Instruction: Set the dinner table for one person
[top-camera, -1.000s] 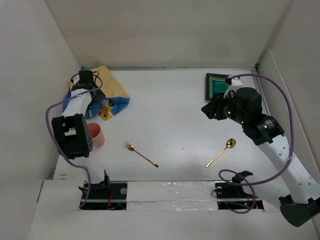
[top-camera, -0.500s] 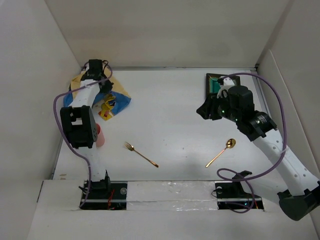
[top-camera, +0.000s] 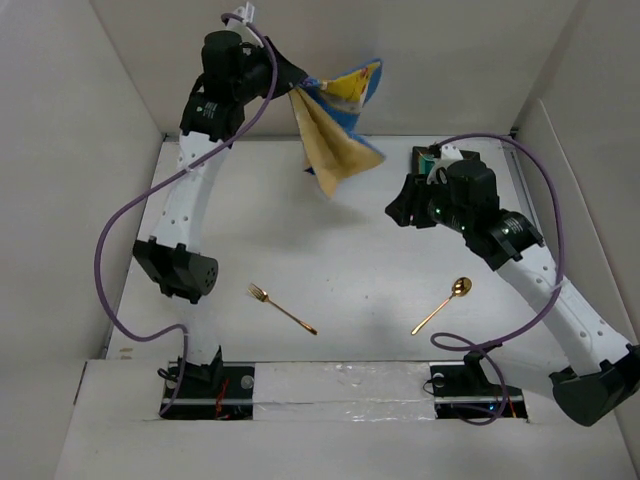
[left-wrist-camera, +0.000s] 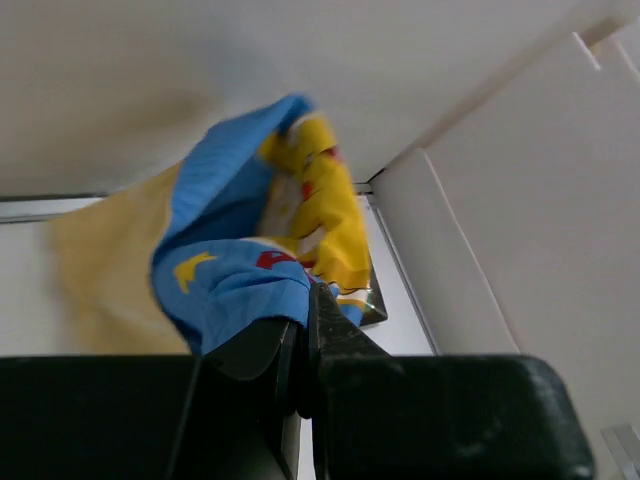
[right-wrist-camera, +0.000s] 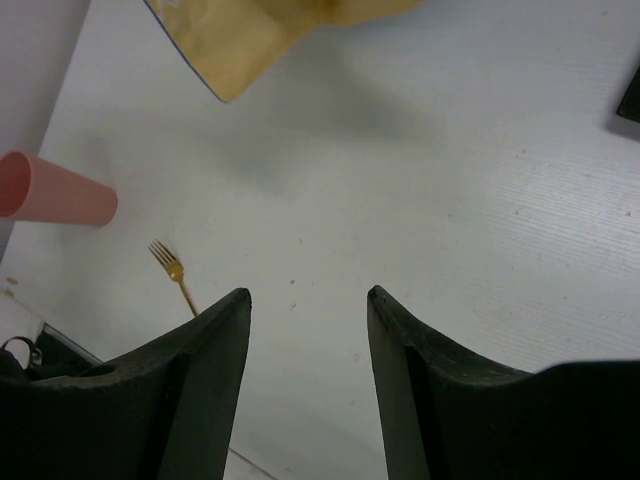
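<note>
Raised left pincer (top-camera: 297, 84) grips placemat (top-camera: 335, 150) high above dinner table (top-camera: 350, 270)

Placemat (top-camera: 335, 145) (yellow-backed) aloft, gold fork (top-camera: 282, 308), spoon (top-camera: 442, 304), pink cup (right-wrist-camera: 55, 190)

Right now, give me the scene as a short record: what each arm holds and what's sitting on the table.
Left gripper: shut on the placemat, held up in the air above the dinner table
Right gripper: open, empty, above the table
Fork: on the table, near left
Spoon: on the table, near right
Pink cup: by the left wall
Green dish: far right corner, partly hidden
</note>
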